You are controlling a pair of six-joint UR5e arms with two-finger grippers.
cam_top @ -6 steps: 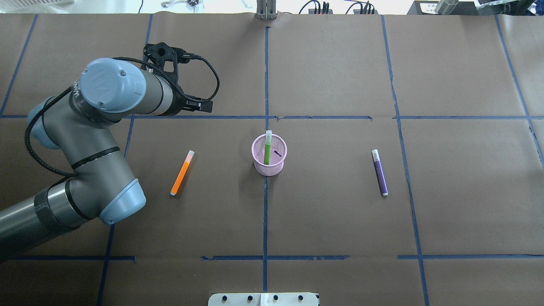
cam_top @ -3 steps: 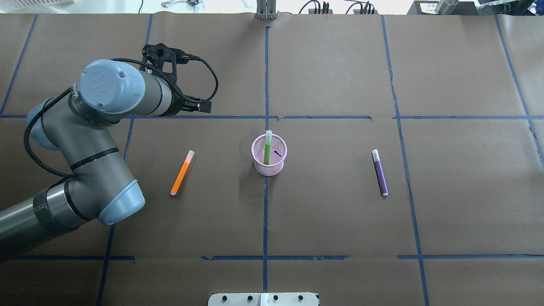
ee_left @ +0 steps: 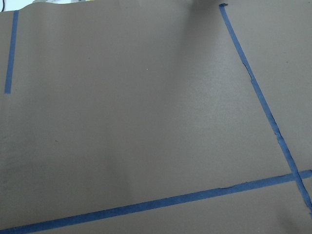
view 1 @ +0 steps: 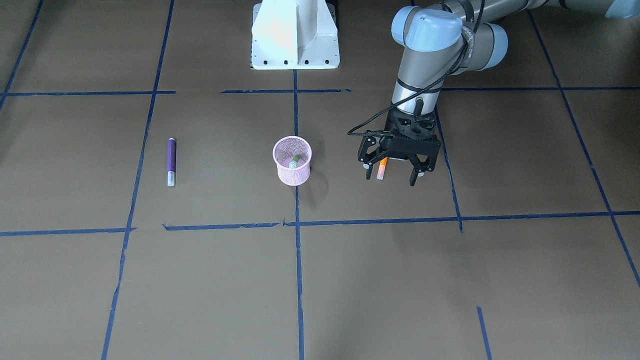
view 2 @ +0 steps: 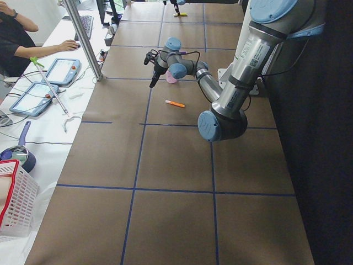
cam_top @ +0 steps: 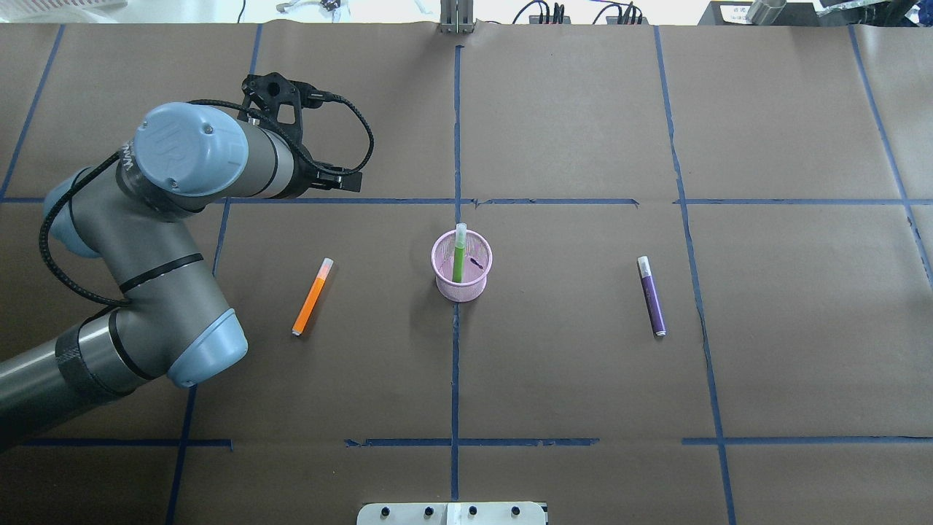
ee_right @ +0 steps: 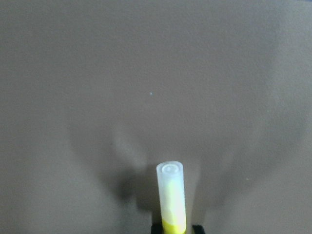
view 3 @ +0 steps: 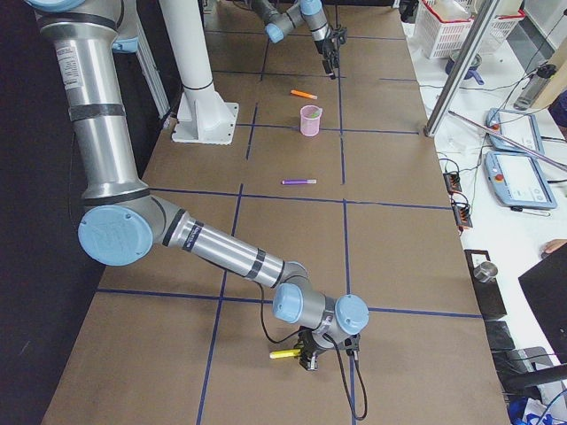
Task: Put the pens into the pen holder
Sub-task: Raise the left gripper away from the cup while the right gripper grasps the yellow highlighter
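Note:
The pink mesh pen holder (cam_top: 461,290) (view 1: 292,174) stands at the table's centre with the green pen (cam_top: 458,257) (view 1: 295,160) upright inside it. The orange pen (cam_top: 312,297) (view 1: 382,169) lies flat to its left. My left gripper (view 1: 391,175) hangs open above the table just beyond the orange pen's cap end, touching nothing. The purple pen (cam_top: 652,295) (view 1: 171,161) lies flat to the holder's right. My right gripper (view 3: 310,354) sits far off to the right, closing on a yellow pen (ee_right: 171,197) (view 3: 285,353).
Blue tape lines (cam_top: 455,131) divide the brown paper into squares. The white robot base (view 1: 295,35) stands at the near edge. A side bench holds tablets (view 2: 58,70) and a white basket (view 2: 16,193), with a person's arm (view 2: 52,48) there.
My left arm has stayed practically still. The pens and the holder have not moved.

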